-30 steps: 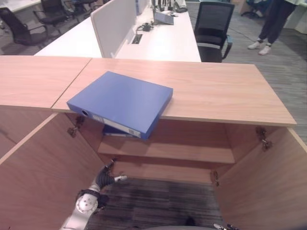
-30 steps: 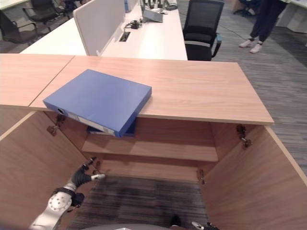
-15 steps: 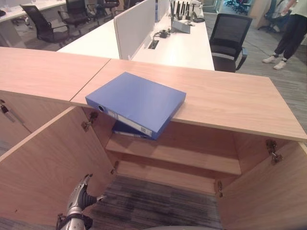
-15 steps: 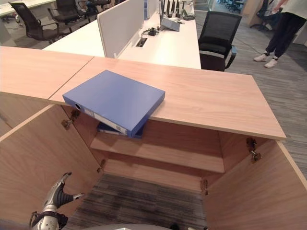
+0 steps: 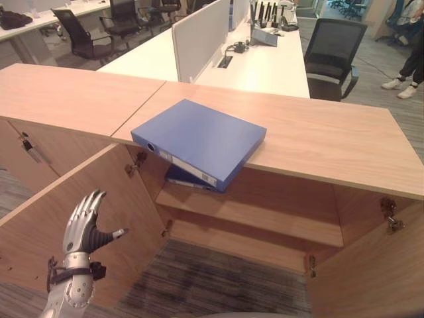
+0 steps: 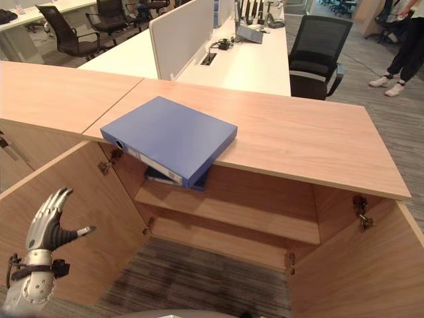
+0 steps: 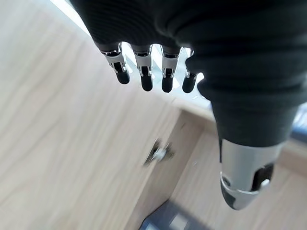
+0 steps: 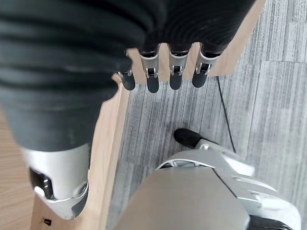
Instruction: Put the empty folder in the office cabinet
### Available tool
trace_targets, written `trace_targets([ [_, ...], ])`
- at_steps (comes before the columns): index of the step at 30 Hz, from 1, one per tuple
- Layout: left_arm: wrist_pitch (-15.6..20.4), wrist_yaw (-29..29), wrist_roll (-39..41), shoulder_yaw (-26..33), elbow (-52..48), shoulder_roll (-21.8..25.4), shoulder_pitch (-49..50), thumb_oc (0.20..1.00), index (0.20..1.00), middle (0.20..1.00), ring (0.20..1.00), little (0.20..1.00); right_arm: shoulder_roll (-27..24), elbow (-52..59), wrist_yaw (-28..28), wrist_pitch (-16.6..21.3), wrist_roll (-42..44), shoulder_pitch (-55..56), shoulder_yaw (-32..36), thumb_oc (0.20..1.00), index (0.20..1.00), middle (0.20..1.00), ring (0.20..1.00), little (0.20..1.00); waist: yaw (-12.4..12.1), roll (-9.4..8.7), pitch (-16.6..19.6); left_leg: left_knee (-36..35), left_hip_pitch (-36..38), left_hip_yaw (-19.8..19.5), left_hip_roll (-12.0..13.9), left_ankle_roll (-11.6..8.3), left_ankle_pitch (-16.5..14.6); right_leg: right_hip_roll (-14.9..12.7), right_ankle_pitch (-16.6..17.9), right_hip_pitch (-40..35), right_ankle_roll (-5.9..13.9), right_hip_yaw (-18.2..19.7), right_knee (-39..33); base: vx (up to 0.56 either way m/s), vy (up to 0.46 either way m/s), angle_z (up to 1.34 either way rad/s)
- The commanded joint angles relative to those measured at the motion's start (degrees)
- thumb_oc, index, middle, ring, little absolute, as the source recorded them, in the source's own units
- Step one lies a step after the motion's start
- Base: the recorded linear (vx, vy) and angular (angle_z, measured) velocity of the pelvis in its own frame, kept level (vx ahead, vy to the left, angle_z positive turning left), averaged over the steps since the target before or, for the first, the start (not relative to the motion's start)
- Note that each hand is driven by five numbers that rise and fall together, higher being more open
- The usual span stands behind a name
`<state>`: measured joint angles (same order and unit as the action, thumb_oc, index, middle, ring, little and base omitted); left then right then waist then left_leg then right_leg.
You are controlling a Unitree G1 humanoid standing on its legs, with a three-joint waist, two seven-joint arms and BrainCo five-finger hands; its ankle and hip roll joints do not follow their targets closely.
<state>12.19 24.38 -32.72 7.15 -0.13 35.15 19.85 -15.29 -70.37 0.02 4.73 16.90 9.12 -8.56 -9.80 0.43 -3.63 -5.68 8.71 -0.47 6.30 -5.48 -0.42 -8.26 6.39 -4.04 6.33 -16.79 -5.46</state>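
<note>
Blue flat folder [image 5: 202, 142] overhanging wooden cabinet [image 5: 331, 139] top; left hand [image 5: 85, 227] spread, empty.

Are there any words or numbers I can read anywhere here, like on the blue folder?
None can be read.
Blue folder on the cabinet top: a pale label strip on its spine, print too small to read.
Second blue folder on the shelf below: a pale label, also too small to read.
Things on the white desk behind: too far away to show any words.
</note>
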Motion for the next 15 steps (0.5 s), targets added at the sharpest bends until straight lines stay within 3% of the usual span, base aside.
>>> trace_targets([
  [1,3.25,1.86,-2.52,2.97,-5.49,4.64,-5.26,1.000,1.000,1.000,1.000,1.000,0.31,-1.17,0.17,1.63,0.64,-4.08,-1.69,1.000,1.000,1.000,1.000,1.000,0.85,-1.44,-2.49,0.68,-3.55,-1.53,-1.42,-0.40,-0.35,1.55,-9.71,-6.58,2.02,3.35,0.51,0.00,0.000,0.00],
  [15,4.13,1.56,-1.14,-0.59,-8.67,9.00,-15.09,1.000,1.000,1.000,1.000,1.000,0.30,-1.70,0.36,1.77,-0.29,-5.30,-3.41,1.000,1.000,1.000,1.000,1.000,3.31,-0.55,-1.70,0.68,-2.36,0.63,-1.27,-0.52,-1.06,1.32,-9.30,-6.08,2.52,5.12,0.46,0.00,0.004,-0.04],
])
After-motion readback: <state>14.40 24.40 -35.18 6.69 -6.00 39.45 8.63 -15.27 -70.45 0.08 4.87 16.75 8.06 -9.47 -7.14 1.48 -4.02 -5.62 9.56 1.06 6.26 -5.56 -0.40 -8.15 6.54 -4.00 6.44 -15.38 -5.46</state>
